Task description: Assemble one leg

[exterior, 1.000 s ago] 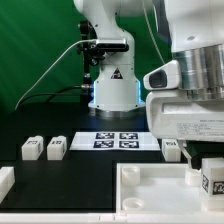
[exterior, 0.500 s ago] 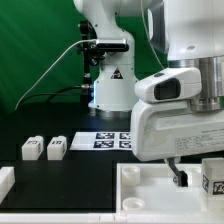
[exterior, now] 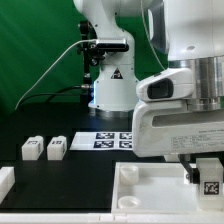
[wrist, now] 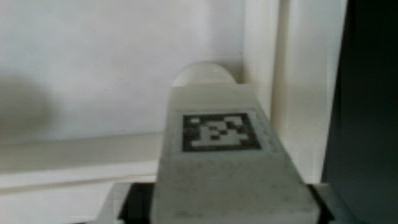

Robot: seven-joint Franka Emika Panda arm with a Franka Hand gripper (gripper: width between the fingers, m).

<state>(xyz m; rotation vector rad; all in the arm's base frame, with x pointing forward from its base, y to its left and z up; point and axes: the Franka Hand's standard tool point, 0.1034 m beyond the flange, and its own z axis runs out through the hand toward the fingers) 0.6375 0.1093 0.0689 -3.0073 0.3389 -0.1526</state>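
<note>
- Two spare legs (exterior: 43,148) sit side by side on the black bench (exterior: 80,165), exterior view's left.
- Marker board (exterior: 112,141) lies mid-bench.
- White tray (exterior: 150,192) in front.
- Jaws (exterior: 203,177) grip the leg (wrist: 221,140) over the tray's right edge.

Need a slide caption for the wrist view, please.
Wrist view: the tool holding a tagged white leg over the white tray-like piece.
</note>
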